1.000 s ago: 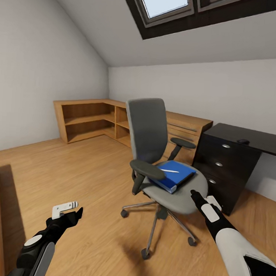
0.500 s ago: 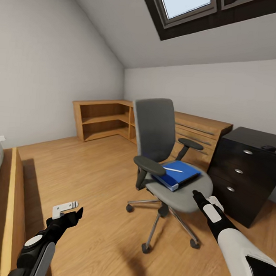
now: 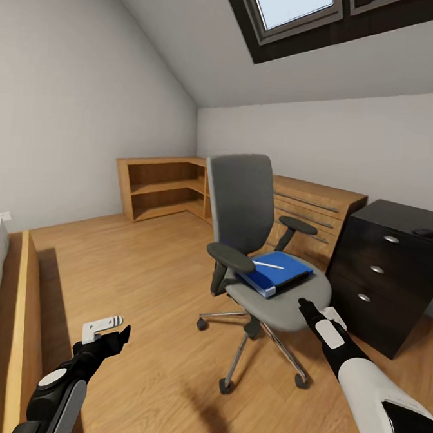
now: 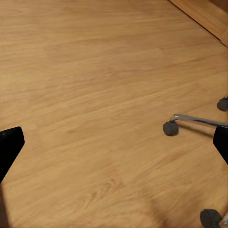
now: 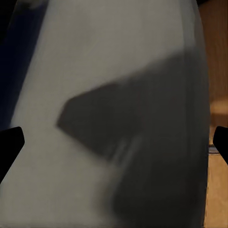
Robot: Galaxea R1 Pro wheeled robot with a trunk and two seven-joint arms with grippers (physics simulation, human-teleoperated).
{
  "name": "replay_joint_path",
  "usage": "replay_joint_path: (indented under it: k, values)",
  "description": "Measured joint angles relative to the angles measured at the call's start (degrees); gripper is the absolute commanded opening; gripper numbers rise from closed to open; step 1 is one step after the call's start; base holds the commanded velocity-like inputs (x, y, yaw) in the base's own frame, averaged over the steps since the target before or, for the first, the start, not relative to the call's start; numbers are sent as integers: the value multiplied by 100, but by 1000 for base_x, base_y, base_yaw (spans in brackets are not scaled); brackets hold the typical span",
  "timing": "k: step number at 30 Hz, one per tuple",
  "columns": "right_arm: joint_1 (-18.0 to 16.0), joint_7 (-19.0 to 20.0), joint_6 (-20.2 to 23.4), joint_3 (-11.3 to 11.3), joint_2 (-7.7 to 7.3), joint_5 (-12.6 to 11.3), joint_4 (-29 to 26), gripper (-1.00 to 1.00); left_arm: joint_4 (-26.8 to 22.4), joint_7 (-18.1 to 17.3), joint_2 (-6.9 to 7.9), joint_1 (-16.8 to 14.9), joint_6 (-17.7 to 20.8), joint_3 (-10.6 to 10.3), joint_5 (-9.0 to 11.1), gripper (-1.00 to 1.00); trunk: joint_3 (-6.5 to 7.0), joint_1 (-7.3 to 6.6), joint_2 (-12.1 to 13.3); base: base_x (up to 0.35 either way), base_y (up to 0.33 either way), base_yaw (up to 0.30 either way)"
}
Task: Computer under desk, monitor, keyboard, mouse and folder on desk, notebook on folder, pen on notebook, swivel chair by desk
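The grey swivel chair (image 3: 240, 199) stands mid-room on its chrome star base (image 4: 199, 121). On its seat (image 3: 287, 309) lies the blue folder (image 3: 278, 274), and the whitish pen (image 3: 268, 266) rests on top. To the right is the black desk (image 3: 397, 216) with its three-knob drawer unit. The small black mouse (image 3: 424, 233) sits on the desk top. My right gripper (image 3: 315, 307) is open just at the seat's front edge, with the grey seat (image 5: 118, 71) close ahead. My left gripper (image 3: 125, 324) is open, low over the floor left of the chair. The computer, monitor, keyboard and notebook are out of view.
A light wooden shelf unit (image 3: 160, 187) and drawer chest (image 3: 314, 207) line the back wall under the sloped ceiling. A wooden bed frame (image 3: 23, 306) runs along the left edge. Wooden floor (image 4: 95, 71) stretches from the bed to the chair's casters (image 4: 170, 128).
The camera has swung left, so the chair and desk sit further right in the picture and the bed frame has come into view. Both grippers keep their pose.
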Motion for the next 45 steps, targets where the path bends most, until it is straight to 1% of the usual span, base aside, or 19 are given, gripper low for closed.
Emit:
replay_joint_path:
  k: [17, 26, 28, 30, 31, 33, 36, 37, 40, 42, 45]
  values:
    - [6, -11, 1, 20, 1, -34, 27, 100, -1, -9, 0, 0, 0, 0, 0, 100, -2, 3, 1, -270, 0, 0]
    - [6, 5, -6, 26, 20, -33, 31, 100, -1, -9, 0, 0, 10, -6, 0, 100, -1, 0, 1, -57, 0, 0]
    - [6, 17, -10, 33, 29, -31, 32, 100, -1, -7, 0, 0, 16, -69, 1, 100, -1, 0, 1, -4, 0, 0]
    - [10, 40, -15, 40, 40, -26, 29, 100, -1, 5, 0, 0, 37, -231, -2, 100, -1, 0, 1, -2, 0, 0]
    - [12, 64, -18, 42, 72, -21, 29, 100, -1, 14, -5, 0, 52, -337, -2, 100, -1, 1, 1, -1, 0, 0]
    - [13, 115, -26, 39, 147, -5, 28, 100, 1, 24, -22, -1, 69, -416, -5, 100, -2, 1, 1, 0, 0, 0]
    - [17, 169, -32, 35, 238, 13, 27, 100, 51, 126, -116, -20, 194, -514, -4, 100, -1, 1, 1, 0, 0, 0]
    - [21, 186, -33, 36, 266, 12, 27, 100, 76, 204, -169, -106, 314, -531, -1, 100, -1, 1, 1, 0, 0, 0]
    - [26, 203, -30, 37, 296, 8, 27, 100, 101, 326, -260, -378, 537, -547, 0, 100, -1, 0, 1, 0, 0, 0]
    - [31, 230, -29, 38, 326, 7, 27, 100, 150, 416, -386, -756, 803, -563, 5, 100, -1, 0, 1, 0, 0, 0]
    - [43, 319, -28, 38, 341, 5, 27, 100, 245, 440, -480, -970, 944, -602, 4, 100, -1, 1, 1, 0, 0, 0]
